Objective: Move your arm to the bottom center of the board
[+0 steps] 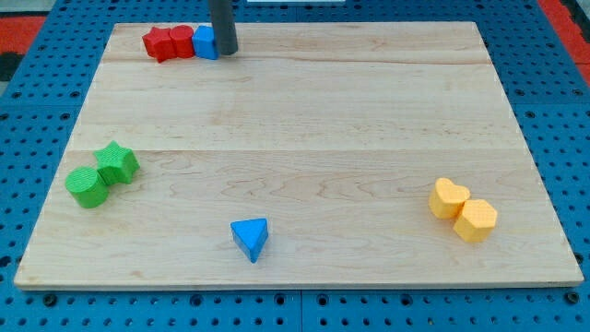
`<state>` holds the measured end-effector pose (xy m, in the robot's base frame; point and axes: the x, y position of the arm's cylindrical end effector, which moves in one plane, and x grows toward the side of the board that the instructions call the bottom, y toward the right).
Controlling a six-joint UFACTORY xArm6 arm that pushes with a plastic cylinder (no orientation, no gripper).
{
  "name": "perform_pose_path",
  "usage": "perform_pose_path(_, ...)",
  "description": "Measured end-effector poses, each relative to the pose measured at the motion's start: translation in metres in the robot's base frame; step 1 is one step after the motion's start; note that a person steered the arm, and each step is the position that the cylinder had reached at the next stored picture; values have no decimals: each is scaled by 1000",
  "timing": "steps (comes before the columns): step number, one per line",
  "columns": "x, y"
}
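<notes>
My tip (225, 53) is at the view's top, left of centre, touching the right side of a blue block (204, 42). Left of that blue block sit two red blocks (169, 42) in a row. A blue triangle (251, 238) lies near the view's bottom, a little left of centre. A green star (118, 163) and a green cylinder (88, 186) sit together at the view's left. A yellow heart (448, 197) and a yellow hexagon (477, 220) sit together at the view's lower right.
The wooden board (304, 120) lies on a blue pegboard (562, 111) that surrounds it on all sides.
</notes>
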<state>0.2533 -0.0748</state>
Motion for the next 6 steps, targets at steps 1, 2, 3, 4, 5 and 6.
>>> perform_pose_path(1,77,36)
perform_pose_path(2,173,45)
perform_pose_path(3,237,88)
perform_pose_path(4,302,126)
perform_pose_path(5,359,118)
perform_pose_path(6,366,94)
